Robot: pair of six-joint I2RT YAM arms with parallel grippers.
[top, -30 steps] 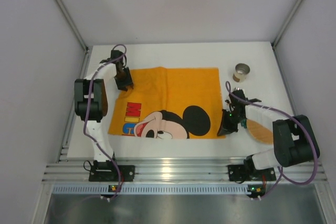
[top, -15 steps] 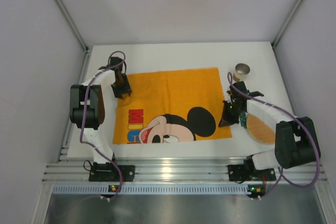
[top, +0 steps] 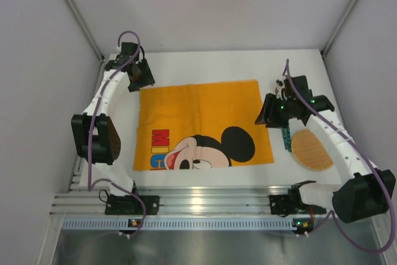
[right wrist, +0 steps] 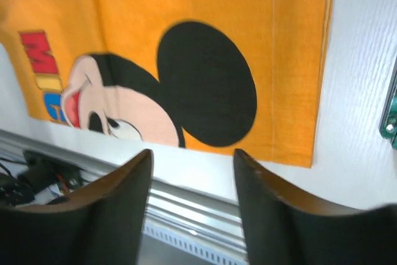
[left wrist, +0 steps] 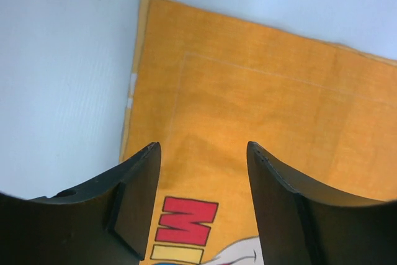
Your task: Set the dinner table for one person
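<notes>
Orange Mickey Mouse cloth (top: 201, 125) lies flat mid-frame on the white surface (top: 217, 63), evidently as placemat; left end effector (left wrist: 201, 172) and right end effector (right wrist: 192, 178) both released, empty.

Top cam sits high behind the arm bases (top: 130, 203), looking down on the whole tabletop (top: 205, 60). Left wrist cam is close over the orange cloth (left wrist: 260, 110) at its far-left corner, right wrist cam at its near-right. All three share it.

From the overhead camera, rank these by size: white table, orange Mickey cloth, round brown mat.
Largest: white table. Then orange Mickey cloth. Smallest: round brown mat. All three lie flat at table level, so the order is clear.
</notes>
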